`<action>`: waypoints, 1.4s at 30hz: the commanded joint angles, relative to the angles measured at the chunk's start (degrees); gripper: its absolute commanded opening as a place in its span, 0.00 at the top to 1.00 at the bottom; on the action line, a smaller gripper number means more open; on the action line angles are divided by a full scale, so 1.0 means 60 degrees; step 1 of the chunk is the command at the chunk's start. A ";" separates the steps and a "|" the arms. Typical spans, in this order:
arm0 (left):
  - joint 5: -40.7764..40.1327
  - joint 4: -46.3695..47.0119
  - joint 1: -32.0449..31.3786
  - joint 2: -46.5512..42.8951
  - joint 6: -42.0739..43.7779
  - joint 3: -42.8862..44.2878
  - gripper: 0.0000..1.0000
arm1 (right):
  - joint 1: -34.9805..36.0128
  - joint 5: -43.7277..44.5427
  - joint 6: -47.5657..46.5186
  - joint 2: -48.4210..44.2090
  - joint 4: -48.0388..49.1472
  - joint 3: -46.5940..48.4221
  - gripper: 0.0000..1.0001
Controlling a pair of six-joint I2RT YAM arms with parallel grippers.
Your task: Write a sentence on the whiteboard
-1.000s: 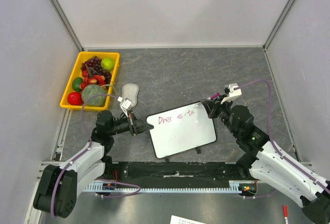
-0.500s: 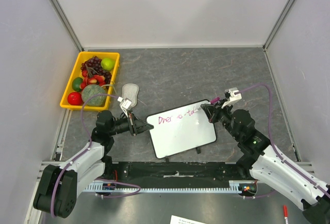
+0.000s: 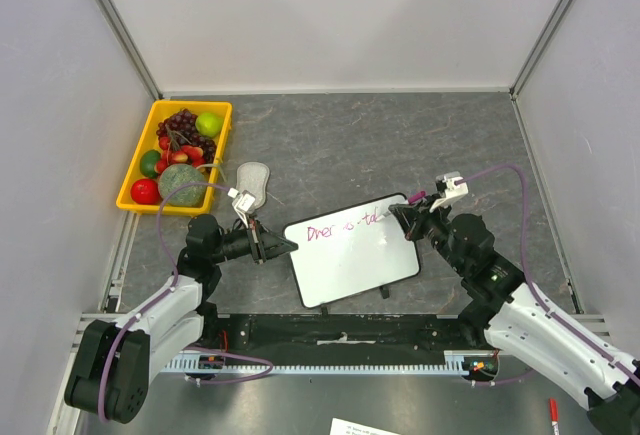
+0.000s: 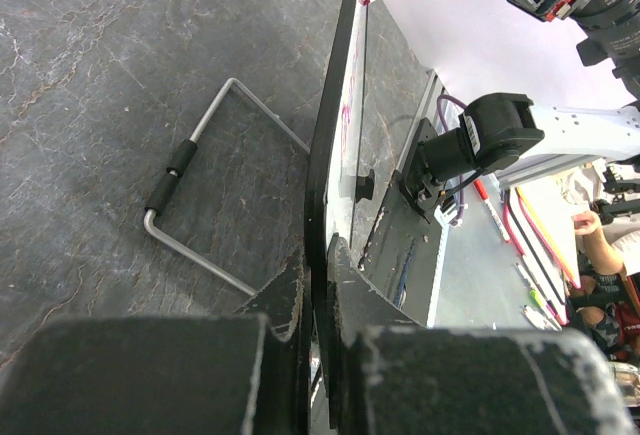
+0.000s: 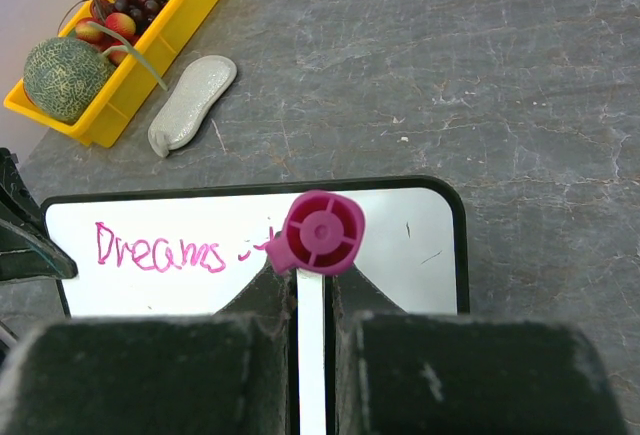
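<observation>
Grey mottled tabletop, pale walls

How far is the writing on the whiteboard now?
Done: the sentence reads "Dreams" plus a few strokes on the whiteboard. In hand: the left gripper clamps the board's edge; the right gripper holds the magenta marker at the first line. Left: probably more words; the lower half is bare.

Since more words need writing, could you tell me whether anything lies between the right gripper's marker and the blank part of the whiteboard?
Nothing visible does. The right gripper holds the marker over the whiteboard, past "Dreams"; the left gripper clamps only its left edge, clear of the blank area.
</observation>
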 commanded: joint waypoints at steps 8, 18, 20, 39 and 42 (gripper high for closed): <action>-0.0072 0.0221 -0.0015 -0.0095 0.0731 -0.0007 0.98 | -0.0026 0.0607 0.0116 0.0241 0.0325 0.0414 1.00; -0.0072 0.0207 -0.0029 -0.0110 0.0717 -0.0007 0.98 | -0.0026 0.0826 0.0130 0.0446 0.0457 0.0634 1.00; -0.0072 0.0221 -0.0015 -0.0110 0.0731 -0.0007 0.98 | -0.0041 0.0944 0.0116 0.0402 0.0399 0.0634 1.00; -0.0072 0.0221 -0.0029 -0.0096 0.0731 -0.0007 0.98 | -0.0026 0.0403 0.0160 0.0153 0.0046 0.0254 1.00; -0.0086 0.0221 -0.0015 -0.0110 0.0731 -0.0007 0.98 | -0.0040 0.0154 0.0247 0.0241 0.0164 0.0254 1.00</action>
